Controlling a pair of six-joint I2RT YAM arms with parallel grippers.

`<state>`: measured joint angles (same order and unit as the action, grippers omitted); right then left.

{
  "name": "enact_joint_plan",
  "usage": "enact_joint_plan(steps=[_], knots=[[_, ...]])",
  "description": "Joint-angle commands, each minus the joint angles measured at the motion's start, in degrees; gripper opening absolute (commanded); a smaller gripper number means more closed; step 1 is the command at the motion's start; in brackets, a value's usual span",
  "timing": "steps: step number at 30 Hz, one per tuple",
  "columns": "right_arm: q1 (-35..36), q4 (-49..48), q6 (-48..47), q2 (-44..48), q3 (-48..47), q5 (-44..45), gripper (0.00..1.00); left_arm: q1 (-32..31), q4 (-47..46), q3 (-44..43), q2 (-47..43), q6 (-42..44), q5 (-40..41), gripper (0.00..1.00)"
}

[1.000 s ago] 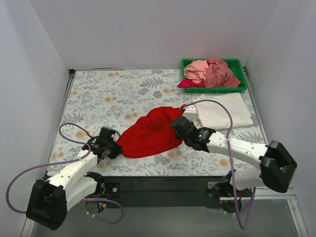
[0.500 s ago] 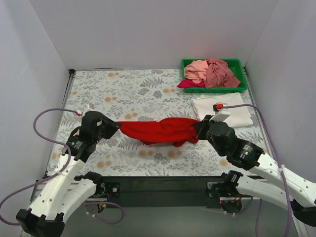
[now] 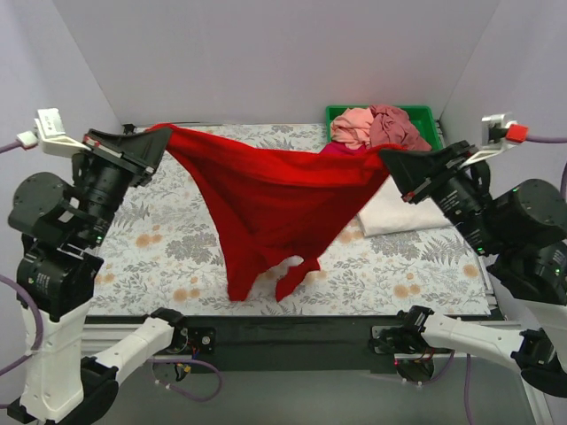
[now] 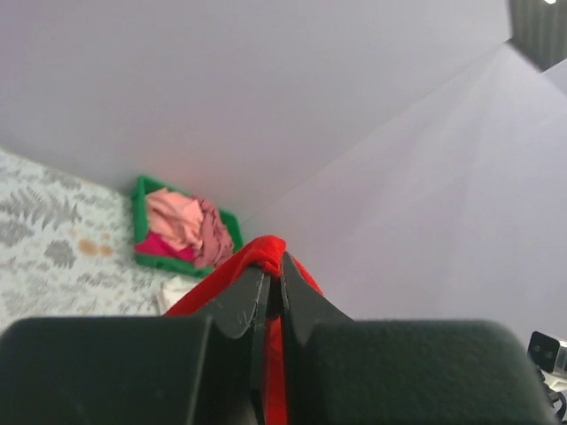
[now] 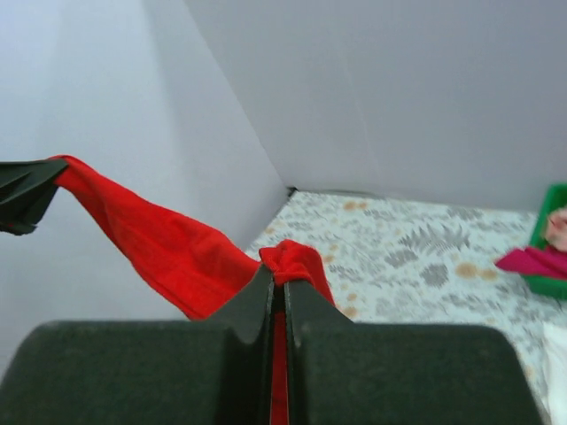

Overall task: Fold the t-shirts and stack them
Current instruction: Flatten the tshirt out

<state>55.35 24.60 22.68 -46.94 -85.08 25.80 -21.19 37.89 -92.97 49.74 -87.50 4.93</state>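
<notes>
A bright red t-shirt hangs spread in the air between both arms, its lower end dangling just above the near table edge. My left gripper is shut on its left top corner, high over the table's left side. On the right, my right gripper is shut on the other corner. A white t-shirt lies folded flat on the table, partly hidden behind the right arm. Pink, dusty rose and magenta t-shirts lie crumpled in the tray.
The green plastic tray stands at the back right corner of the floral table. White walls close in the back and both sides. Purple cables trail from both wrists.
Both arms have risen high and moved apart, lifting the red t-shirt off the table. It went from a stretched bunch low over the table to a hanging spread.
</notes>
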Motion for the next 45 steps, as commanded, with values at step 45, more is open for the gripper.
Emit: enact_joint_plan(steps=[45], knots=[[-45.7, -35.0, 13.4, -46.7, -25.9, -55.5, 0.01, 23.0, -21.6, -26.1, 40.6, 18.2, -9.8, 0.00]])
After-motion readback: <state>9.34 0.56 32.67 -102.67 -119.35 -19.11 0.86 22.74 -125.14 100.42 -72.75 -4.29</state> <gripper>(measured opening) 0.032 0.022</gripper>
